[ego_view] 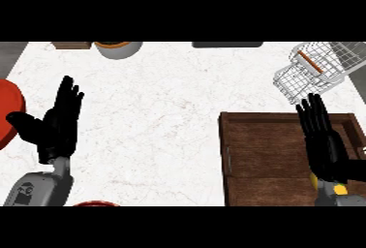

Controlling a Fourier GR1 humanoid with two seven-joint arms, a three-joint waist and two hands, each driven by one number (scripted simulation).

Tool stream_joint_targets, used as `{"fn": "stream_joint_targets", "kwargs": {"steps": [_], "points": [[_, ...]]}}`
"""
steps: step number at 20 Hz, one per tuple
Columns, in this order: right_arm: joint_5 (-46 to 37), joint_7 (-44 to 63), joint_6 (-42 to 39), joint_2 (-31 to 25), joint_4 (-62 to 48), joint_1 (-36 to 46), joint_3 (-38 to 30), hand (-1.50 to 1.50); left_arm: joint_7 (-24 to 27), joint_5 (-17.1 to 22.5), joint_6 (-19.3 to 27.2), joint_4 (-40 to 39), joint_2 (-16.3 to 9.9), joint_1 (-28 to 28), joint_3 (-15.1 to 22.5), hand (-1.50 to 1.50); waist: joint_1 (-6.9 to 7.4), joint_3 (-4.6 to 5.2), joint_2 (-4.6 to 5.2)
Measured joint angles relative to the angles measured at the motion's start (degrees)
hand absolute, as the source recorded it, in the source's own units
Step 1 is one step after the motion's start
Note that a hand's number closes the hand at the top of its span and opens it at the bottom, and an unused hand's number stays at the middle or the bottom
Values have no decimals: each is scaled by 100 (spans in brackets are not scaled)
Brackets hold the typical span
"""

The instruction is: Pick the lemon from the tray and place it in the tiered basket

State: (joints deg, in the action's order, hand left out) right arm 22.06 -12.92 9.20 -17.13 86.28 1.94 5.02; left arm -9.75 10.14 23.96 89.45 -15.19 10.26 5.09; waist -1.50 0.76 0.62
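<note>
Lemon shows only as a yellow sliver under the right hand, whose fingers lie straight over the wooden tray; left hand rests open over the marble counter; white wire tiered basket stands beyond the tray.

One head view looks steeply down on the counter from close above.
</note>
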Motion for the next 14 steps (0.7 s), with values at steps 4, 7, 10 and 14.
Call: {"fn": "stream_joint_targets", "kwargs": {"steps": [4,7,10,14], "points": [[450,187,-875,-547,174,-133,-267,150,184,-237,-284,-300,-340,35,-27,0,33,-49,-40],[1072,117,-1352,-722,265,-243,-690,150,299,-497,-425,-375,-703,-108,-3,0,-134,-116,-113],[454,393,-1026,-1462,-235,-644,-992,-150,398,-644,-582,-404,-881,-220,104,0,-102,-80,-53],[504,282,-1355,-2034,-695,-1194,-1631,-150,427,-778,-747,-420,-973,-275,187,0,-13,-79,-62]]}}
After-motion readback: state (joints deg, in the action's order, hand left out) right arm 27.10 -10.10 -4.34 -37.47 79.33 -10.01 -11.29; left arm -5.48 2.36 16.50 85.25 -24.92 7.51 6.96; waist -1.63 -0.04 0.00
